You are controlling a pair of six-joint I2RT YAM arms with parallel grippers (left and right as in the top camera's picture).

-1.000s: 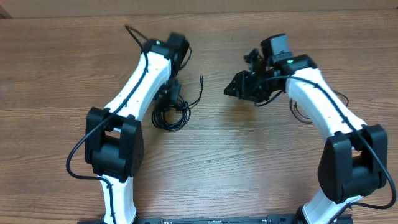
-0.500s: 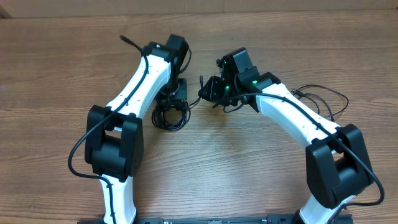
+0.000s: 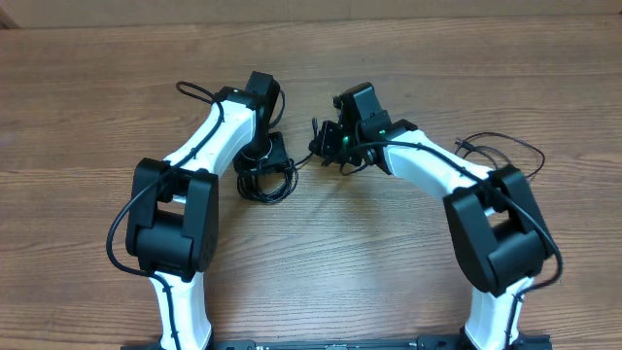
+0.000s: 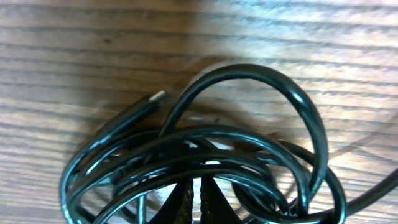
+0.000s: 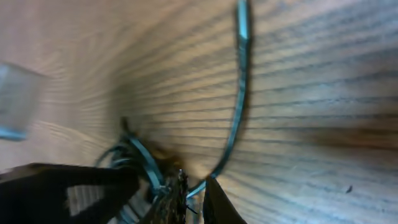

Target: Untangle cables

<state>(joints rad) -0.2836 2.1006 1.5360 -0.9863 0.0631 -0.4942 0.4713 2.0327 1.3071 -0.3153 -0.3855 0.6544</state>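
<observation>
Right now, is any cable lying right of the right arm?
Yes, a loose cable lies looped just outside the right arm.

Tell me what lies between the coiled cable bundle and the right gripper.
A single black cable strand spans that stretch of bare table, from bundle to right gripper, seen overhead.

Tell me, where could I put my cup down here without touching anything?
Bare wood lies on the table left of the left arm, and in front, between it and the right arm. Crowded: the far centre, where the left gripper and right gripper meet the coiled bundle, and the far right, where loose cables lie.
</observation>
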